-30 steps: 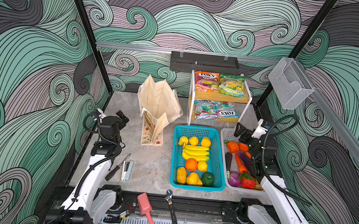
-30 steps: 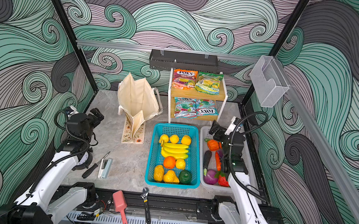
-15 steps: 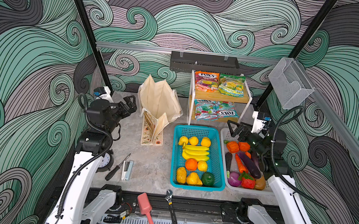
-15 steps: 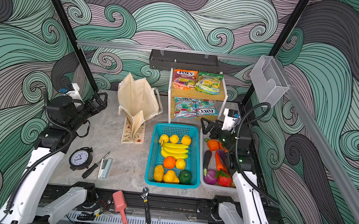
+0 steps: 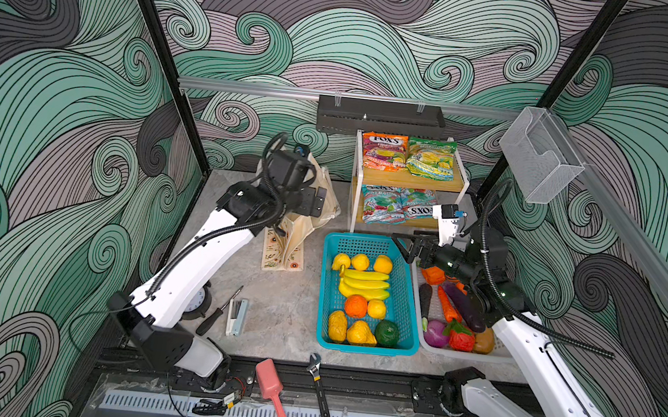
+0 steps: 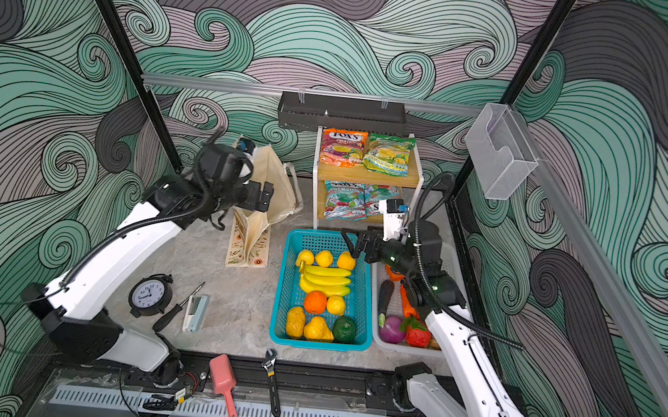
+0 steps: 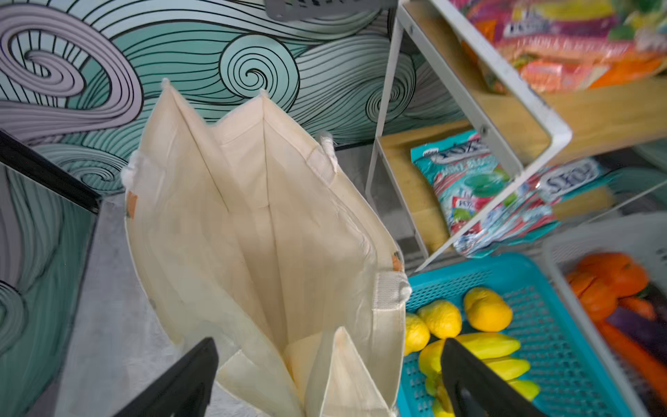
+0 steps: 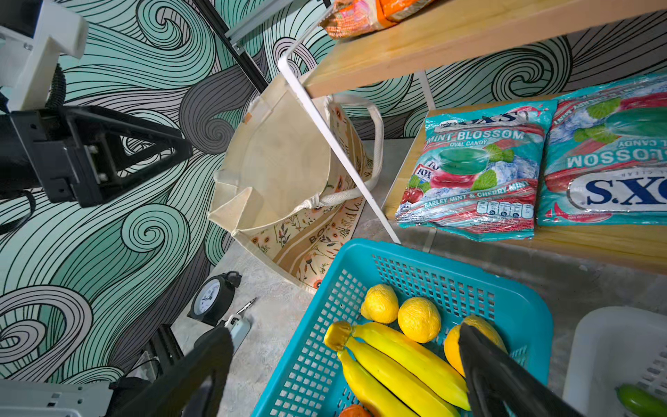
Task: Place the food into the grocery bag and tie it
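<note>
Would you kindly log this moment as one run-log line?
left gripper: open, at tote bag mouth | right gripper: open, above teal basket | fruit: in basket, none held

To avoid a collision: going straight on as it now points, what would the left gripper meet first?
Probably the grocery bag: the open left gripper points into its open mouth, toward the inner cloth. Depth is unclear.
</note>
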